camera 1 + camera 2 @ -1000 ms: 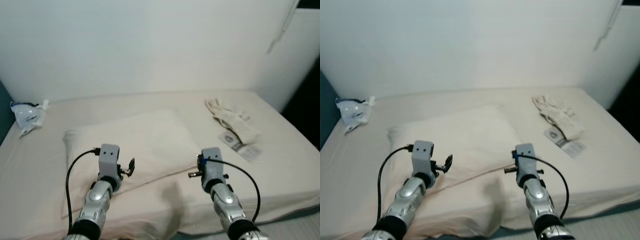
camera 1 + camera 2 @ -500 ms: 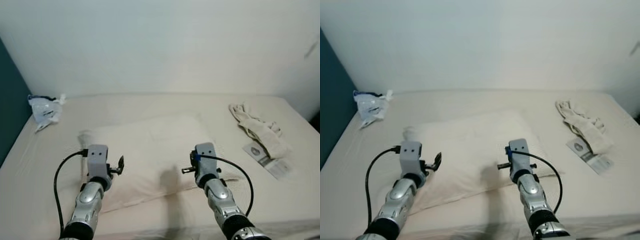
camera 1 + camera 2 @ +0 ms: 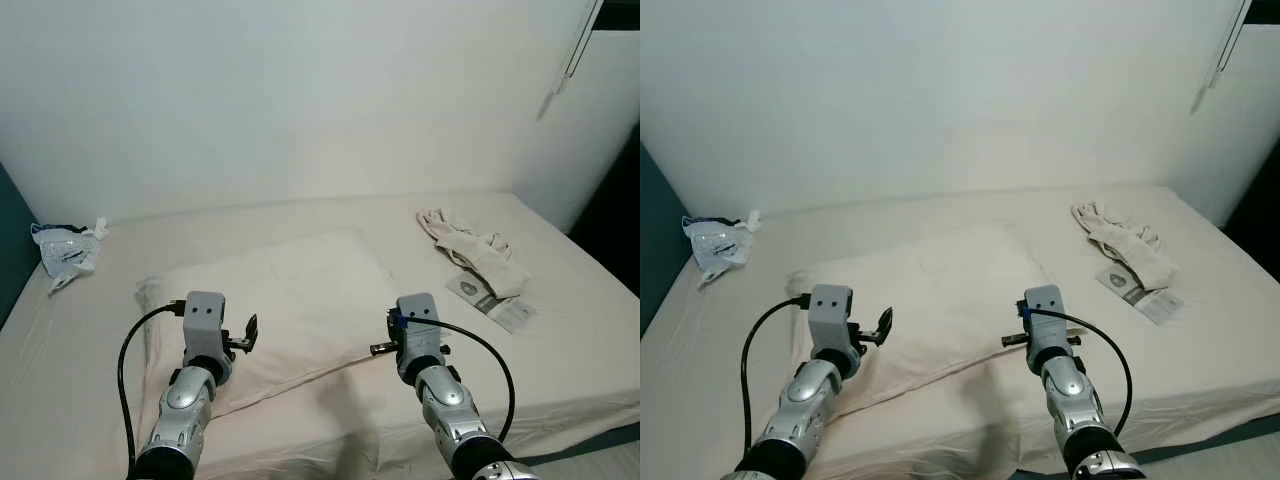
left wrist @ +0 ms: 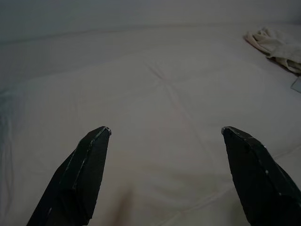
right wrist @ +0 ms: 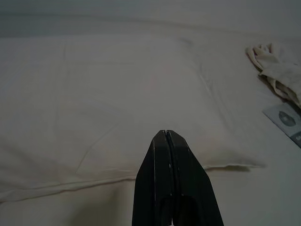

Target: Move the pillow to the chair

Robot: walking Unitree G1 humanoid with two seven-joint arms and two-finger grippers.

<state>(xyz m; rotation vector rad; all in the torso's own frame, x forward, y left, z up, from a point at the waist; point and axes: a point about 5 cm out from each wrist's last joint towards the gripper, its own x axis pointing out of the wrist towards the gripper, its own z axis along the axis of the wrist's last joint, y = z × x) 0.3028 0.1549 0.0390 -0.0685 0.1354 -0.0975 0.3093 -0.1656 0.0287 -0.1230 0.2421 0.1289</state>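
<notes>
A cream pillow (image 3: 280, 290) lies flat on the bed (image 3: 560, 350), left of its middle. Both silver arms reach out over the pillow's near edge. My left gripper (image 4: 164, 133) hovers above the pillow's near left part, its fingers (image 4: 84, 165) spread wide open with nothing between them. My right gripper (image 5: 165, 133) is shut and holds nothing; it hangs just in front of the pillow's near right edge and points across the pillow (image 5: 117, 94). In the left eye view the left wrist block (image 3: 204, 318) and the right wrist block (image 3: 416, 322) hide most of the fingers.
A crumpled pale cloth (image 3: 470, 245) and a printed packet (image 3: 492, 300) lie on the bed's right side. A plastic bag (image 3: 65, 250) sits at the far left by a dark blue wall. A white wall runs behind the bed. The bed's front right edge drops off.
The camera swung left and then back right, so the whole scene shifted. Both arms stay over the pillow's near edge. The left gripper is still open and the right still shut.
</notes>
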